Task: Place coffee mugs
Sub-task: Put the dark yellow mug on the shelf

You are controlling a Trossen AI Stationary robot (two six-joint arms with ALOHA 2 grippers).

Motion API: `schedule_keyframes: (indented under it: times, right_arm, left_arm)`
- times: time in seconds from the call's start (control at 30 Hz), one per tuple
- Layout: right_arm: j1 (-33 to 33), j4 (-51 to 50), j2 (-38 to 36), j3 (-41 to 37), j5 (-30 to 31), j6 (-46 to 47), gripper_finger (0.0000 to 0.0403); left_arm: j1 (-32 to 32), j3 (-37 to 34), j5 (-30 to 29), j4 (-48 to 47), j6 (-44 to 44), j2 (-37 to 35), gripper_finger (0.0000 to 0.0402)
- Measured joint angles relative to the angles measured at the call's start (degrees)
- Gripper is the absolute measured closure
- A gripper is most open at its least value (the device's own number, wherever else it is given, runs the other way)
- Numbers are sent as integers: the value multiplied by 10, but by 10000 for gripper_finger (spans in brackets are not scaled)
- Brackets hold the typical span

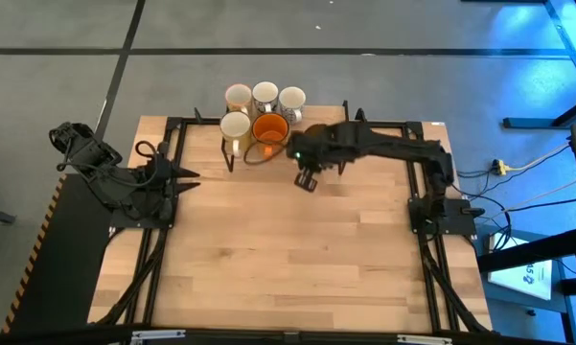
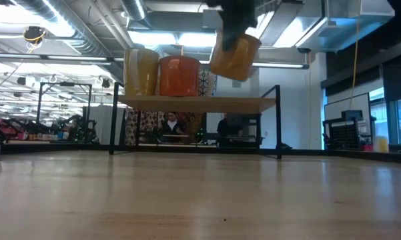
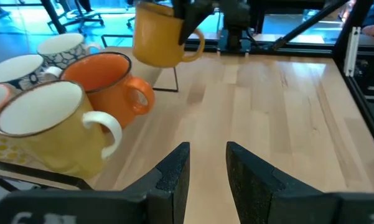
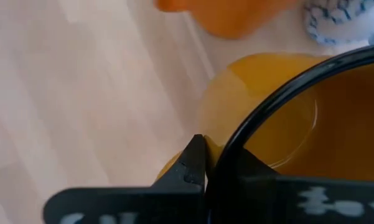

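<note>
Five mugs stand bottom-down on a raised wooden shelf (image 2: 193, 102) at the table's far edge: three white ones (image 1: 264, 95) in the back row, two of them dark-patterned (image 3: 61, 50), then a cream one (image 1: 235, 126) and an orange one (image 1: 270, 128) in front. The amber-yellow mug (image 2: 235, 57) is in the air just right of the orange mug, held by my right gripper (image 4: 215, 158), which is shut on it. My left gripper (image 3: 208, 168) waits open above the table's left side (image 1: 177, 174), apart from every mug. My right gripper holds the amber-yellow mug by its rim (image 4: 236, 140), with one finger (image 4: 193, 165) outside the wall and the other inside. The fingers come from above, pointing down. The mug is lifted clear, tilted, hanging below the fingers, its handle (image 3: 196, 46) free.
The shelf rests on a thin black frame (image 2: 278, 120) above the wooden tabletop (image 1: 288, 249). Black rails (image 1: 422, 268) run along the table's left and right sides. People and equipment show in the room beyond the table (image 2: 170, 127).
</note>
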Motion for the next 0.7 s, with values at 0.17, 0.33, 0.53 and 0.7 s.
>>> schedule_keyframes:
  times: [0.17, 0.33, 0.53, 0.7]
  right_arm:
    - [-51, -10, 17, 9, -32, -3, 400]
    - [-82, 9, 32, 9, -50, -38, 398]
    - [-105, 21, 48, 10, -73, -60, 398]
    - [-108, 63, 51, 10, -79, -77, 391]
  left_arm:
    - [0, 0, -14, 0, 0, 0, 303]
    - [0, 0, -33, -1, 4, 0, 303]
    - [0, 0, -43, -1, 4, 0, 303]
    - [0, 0, -46, -1, 4, 0, 303]
